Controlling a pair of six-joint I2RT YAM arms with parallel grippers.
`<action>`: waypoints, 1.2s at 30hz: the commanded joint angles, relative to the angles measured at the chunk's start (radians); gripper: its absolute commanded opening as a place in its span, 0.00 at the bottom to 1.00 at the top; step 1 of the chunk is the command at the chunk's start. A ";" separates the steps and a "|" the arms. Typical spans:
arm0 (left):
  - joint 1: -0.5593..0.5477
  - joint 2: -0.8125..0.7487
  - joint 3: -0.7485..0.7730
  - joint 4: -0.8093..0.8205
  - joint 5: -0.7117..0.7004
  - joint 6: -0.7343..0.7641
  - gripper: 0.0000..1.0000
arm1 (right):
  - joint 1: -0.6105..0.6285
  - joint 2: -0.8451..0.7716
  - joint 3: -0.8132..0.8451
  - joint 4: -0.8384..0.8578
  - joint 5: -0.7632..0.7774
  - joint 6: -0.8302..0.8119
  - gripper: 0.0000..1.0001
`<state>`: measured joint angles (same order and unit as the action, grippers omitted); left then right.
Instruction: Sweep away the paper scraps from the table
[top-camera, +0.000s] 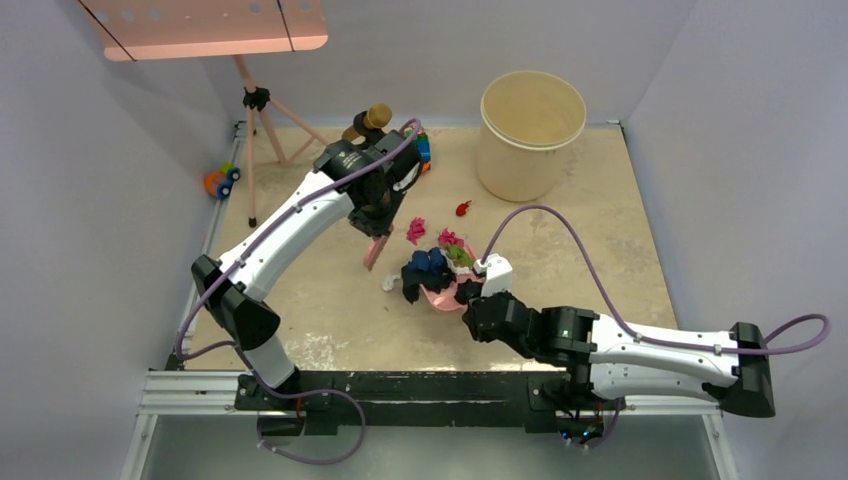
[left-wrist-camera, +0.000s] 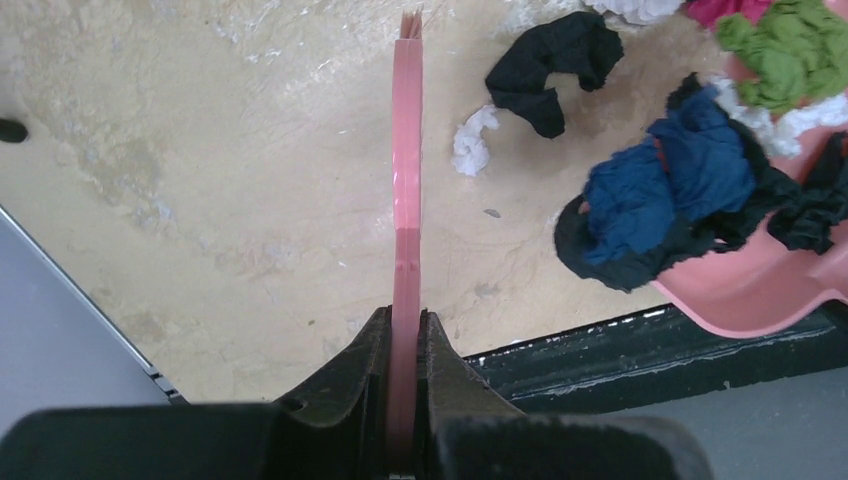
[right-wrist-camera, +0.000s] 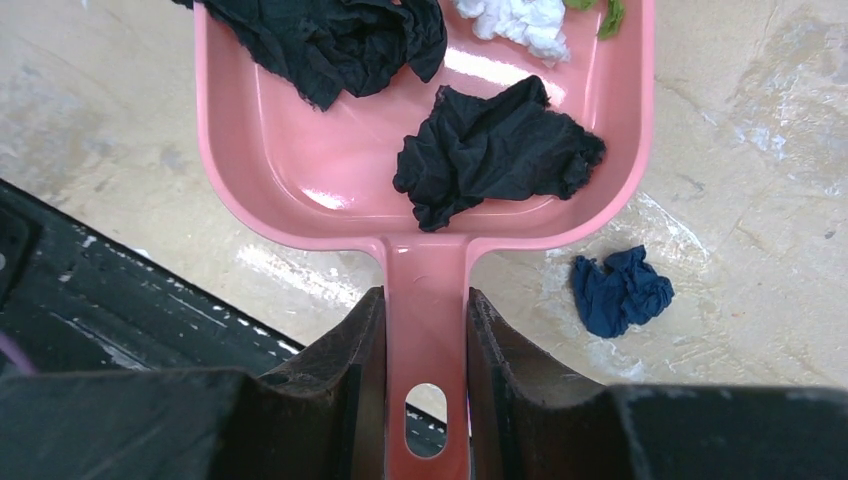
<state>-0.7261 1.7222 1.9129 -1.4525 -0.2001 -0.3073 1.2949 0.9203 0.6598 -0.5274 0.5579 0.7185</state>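
Note:
My left gripper (top-camera: 375, 225) is shut on the thin pink brush (top-camera: 374, 252), which points down at the beige table (top-camera: 620, 220). In the left wrist view the brush (left-wrist-camera: 406, 180) runs edge-on from between the fingers (left-wrist-camera: 405, 330). My right gripper (top-camera: 470, 298) is shut on the handle of the pink dustpan (right-wrist-camera: 400, 150). Navy, blue, green and white paper scraps (top-camera: 432, 265) are heaped at the pan's mouth. A black wad (right-wrist-camera: 495, 150) lies inside the pan. Loose scraps lie on the table: black (left-wrist-camera: 550, 65), white (left-wrist-camera: 470, 140), navy (right-wrist-camera: 620, 290), pink (top-camera: 415, 230) and red (top-camera: 463, 208).
A beige bucket (top-camera: 532, 130) stands at the back right. A pink tripod (top-camera: 262, 130) stands at the back left, with bright toy blocks (top-camera: 222, 180) beside it off the table edge. A black rail (top-camera: 400, 385) runs along the near edge.

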 joint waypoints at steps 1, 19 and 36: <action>0.020 -0.095 -0.081 0.049 -0.081 -0.079 0.00 | 0.003 -0.056 0.051 -0.049 0.024 0.029 0.00; 0.082 -0.394 -0.432 0.182 -0.030 -0.144 0.00 | -0.267 0.021 0.582 -0.385 0.030 -0.166 0.00; 0.080 -0.518 -0.625 0.228 0.022 -0.155 0.00 | -0.799 0.464 1.134 -0.310 -0.388 -0.415 0.00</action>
<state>-0.6483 1.2427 1.3144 -1.2617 -0.1909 -0.4362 0.5755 1.3228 1.6875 -0.8963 0.3130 0.3462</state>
